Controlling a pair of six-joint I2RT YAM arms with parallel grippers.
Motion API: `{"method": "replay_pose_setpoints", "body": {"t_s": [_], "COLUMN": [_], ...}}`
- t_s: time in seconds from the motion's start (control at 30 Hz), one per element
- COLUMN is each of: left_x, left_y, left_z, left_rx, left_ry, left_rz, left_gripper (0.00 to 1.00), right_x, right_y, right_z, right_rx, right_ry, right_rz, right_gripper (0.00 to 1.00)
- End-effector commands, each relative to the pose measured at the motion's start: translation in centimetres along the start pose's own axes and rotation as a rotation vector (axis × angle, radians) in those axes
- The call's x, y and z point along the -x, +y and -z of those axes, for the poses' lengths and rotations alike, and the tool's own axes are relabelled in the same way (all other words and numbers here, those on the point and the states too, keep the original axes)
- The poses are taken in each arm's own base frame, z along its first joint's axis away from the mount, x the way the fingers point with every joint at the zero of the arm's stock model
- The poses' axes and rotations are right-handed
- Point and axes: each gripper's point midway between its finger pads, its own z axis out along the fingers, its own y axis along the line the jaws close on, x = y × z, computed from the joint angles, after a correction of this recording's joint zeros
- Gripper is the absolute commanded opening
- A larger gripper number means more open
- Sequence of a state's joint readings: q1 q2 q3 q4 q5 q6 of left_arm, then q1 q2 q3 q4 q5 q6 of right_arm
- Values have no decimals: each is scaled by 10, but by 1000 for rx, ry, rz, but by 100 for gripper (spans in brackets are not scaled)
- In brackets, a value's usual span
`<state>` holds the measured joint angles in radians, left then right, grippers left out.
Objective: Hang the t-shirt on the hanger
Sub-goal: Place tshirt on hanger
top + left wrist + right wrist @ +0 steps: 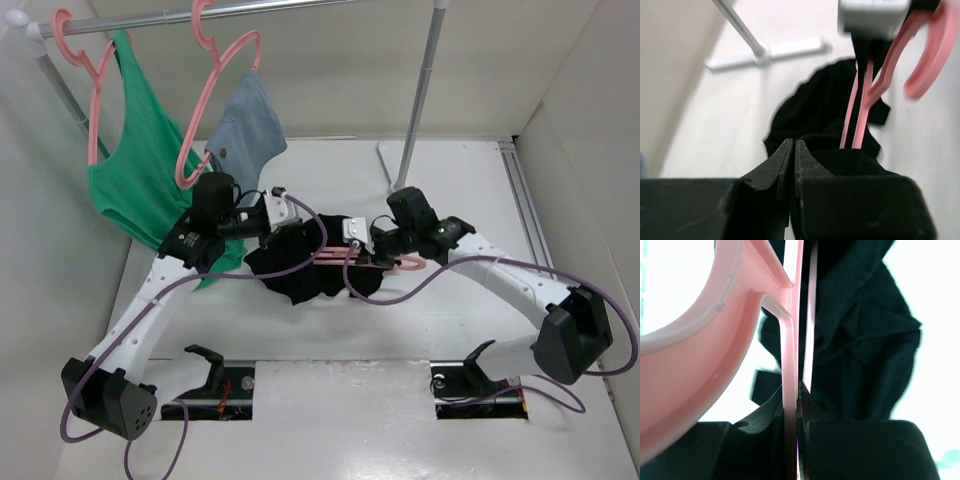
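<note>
- Item: the t-shirt (300, 268), black, bunched in a crumpled heap at mid-table between the two arms. No chest mark shows in any view.
- Item: the hanger (385, 264), pink plastic, lying roughly level. Its hook points toward the right arm and sits clear of the cloth. In the left wrist view its thin bars run into the black folds, so we record part of the frame as covered by the shirt.
- Item: right gripper (792, 405), jaws clamped on a thin pink bar of the hanger. The bar passes straight between the fingers, with the broad hook curving away above and to the left.
- Item: left gripper (790, 157), jaws pressed together with no gap. Black cloth lies just beyond the tips (we cannot tell whether any fold is pinched between them).
- Item: green tank top (135, 170), hung on its own pink hanger (95, 90) at the left end of the rail (150, 17).
- Item: blue-grey garment (245, 125), small, on a second pink hanger (205, 110) just right of the tank top.
- Item: upright post (425, 90), metal, standing at the back of the white table (450, 160), well apart from the shirt.
</note>
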<state>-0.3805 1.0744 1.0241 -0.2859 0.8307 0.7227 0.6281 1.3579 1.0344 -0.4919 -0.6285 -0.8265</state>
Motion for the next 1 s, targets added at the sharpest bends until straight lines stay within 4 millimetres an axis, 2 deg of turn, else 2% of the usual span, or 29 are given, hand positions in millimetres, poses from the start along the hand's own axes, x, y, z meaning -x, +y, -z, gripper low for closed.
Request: {"method": "replay_pose_setpoints", "body": {"t_s": [0.0, 0.03, 0.13, 0.17, 0.37, 0.43, 0.47, 0.5, 0.63, 0.83, 0.97], "left_x": [70, 86, 106, 117, 142, 153, 161, 162, 189, 209, 221], "left_y": [17, 19, 16, 16, 16, 19, 25, 32, 42, 41, 44], "left_z": [13, 19, 25, 28, 35, 39, 41, 43, 53, 54, 50], "left_rx": [20, 22, 1, -1, -7, 2, 15, 28, 32, -35, -94], "left_ry": [-163, -192, -235, -258, -323, -353, -384, -393, -477, -529, -570], "left_rz": [-88, -108, -105, -119, -106, -94, -100, -33, -51, -65, -30], "left_gripper": [0, 0, 0, 0, 0, 0, 0, 0, 0, 0, 0], "right_x": [11, 18, 21, 19, 33, 49, 54, 63, 78, 107, 138], "right_y": [-16, -23, -30, -27, -18, -15, -14, -13, -4, 12, 21], "right_z": [23, 33, 48, 53, 93, 112, 118, 129, 141, 161, 181], "right_rx": [11, 12, -4, 2, -26, -43, -51, -70, -74, -103, -147], "right_ry": [67, 72, 101, 120, 166, 153, 149, 147, 134, 35, -80], "right_rz": [111, 88, 104, 113, 159, 198, 204, 227, 261, 324, 411], "right_gripper": [0, 0, 0, 0, 0, 0, 0, 0, 0, 0, 0]}}
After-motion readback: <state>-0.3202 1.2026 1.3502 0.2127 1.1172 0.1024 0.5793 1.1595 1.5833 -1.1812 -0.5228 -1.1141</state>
